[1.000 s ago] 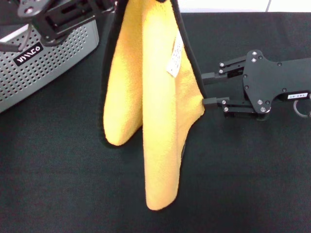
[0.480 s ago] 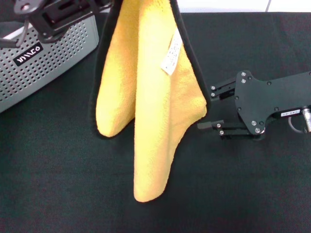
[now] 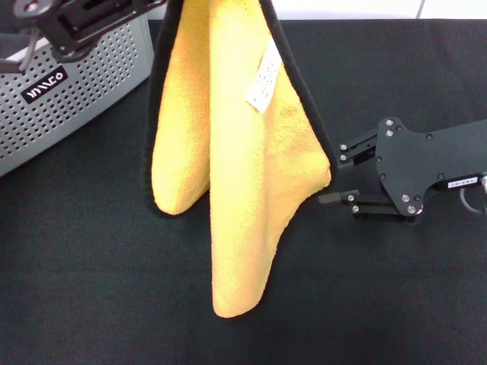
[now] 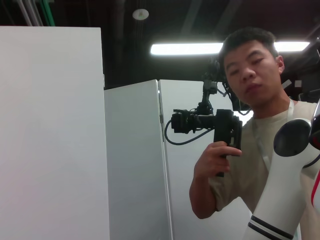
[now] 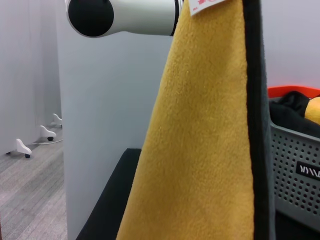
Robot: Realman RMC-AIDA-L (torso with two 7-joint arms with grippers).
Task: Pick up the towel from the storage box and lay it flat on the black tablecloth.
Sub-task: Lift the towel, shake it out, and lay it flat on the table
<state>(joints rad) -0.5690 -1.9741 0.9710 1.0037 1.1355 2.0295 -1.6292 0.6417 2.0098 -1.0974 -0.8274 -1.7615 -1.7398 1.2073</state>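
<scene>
The yellow-orange towel (image 3: 228,167) with black trim and a white label (image 3: 262,80) hangs in folds above the black tablecloth (image 3: 106,296). It hangs from my left gripper, whose black body (image 3: 72,23) shows at the top left; its fingertips are out of frame. My right gripper (image 3: 332,176) is open, low over the cloth, with the towel's right corner at the mouth of its fingers. The right wrist view shows the towel (image 5: 200,150) close up. The grey perforated storage box (image 3: 68,106) stands at the far left.
In the right wrist view the box (image 5: 295,175) holds dark fabric and something yellow (image 5: 312,110); my white left arm (image 5: 130,15) crosses above. The left wrist view shows white partitions (image 4: 50,130) and a person with a camera (image 4: 245,125).
My right gripper has moved down toward me and a little right, staying open at the towel's right corner. The towel has shifted left and its lower tip has risen slightly.
</scene>
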